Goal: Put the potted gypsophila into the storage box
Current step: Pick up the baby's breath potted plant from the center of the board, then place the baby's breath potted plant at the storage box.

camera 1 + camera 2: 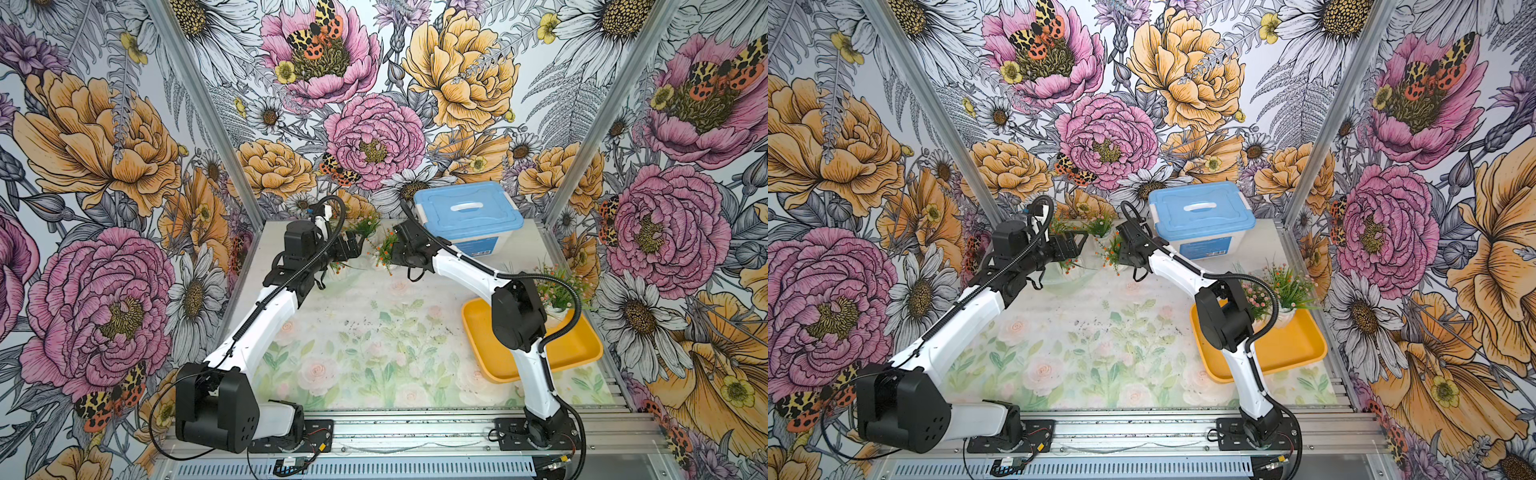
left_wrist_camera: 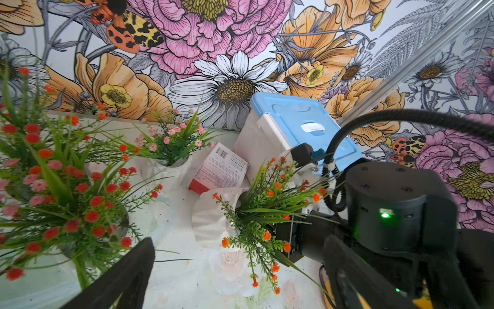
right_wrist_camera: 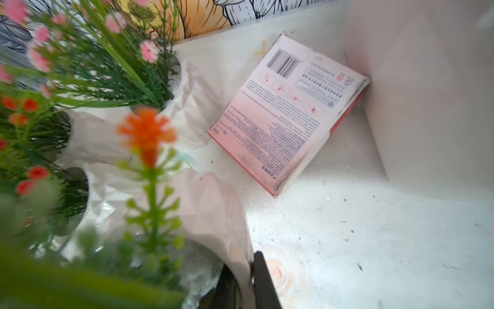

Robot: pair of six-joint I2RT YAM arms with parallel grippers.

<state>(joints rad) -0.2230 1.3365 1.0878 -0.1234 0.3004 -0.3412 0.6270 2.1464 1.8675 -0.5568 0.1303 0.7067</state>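
Observation:
My right gripper (image 3: 244, 283) is shut on the rim of a white pot (image 3: 213, 214) of orange-blossomed gypsophila (image 2: 211, 216), which leans toward it at the back of the table (image 1: 384, 249). My left gripper (image 2: 240, 281) stands open just left of that pot (image 1: 353, 247), with nothing between its fingers. A red-blossomed pot (image 2: 66, 187) is beside the left gripper, and a pink one (image 2: 173, 139) stands behind by the wall (image 1: 365, 224). The yellow storage box (image 1: 573, 349) lies at the right and holds two pots (image 1: 1287, 291) at its far end.
A blue-lidded white bin (image 1: 465, 212) stands at the back right, close behind the right gripper. A flat pink carton (image 3: 288, 112) lies beside the bin. My right arm's elbow (image 1: 519, 311) hangs over the yellow box. Patterned walls close in on three sides.

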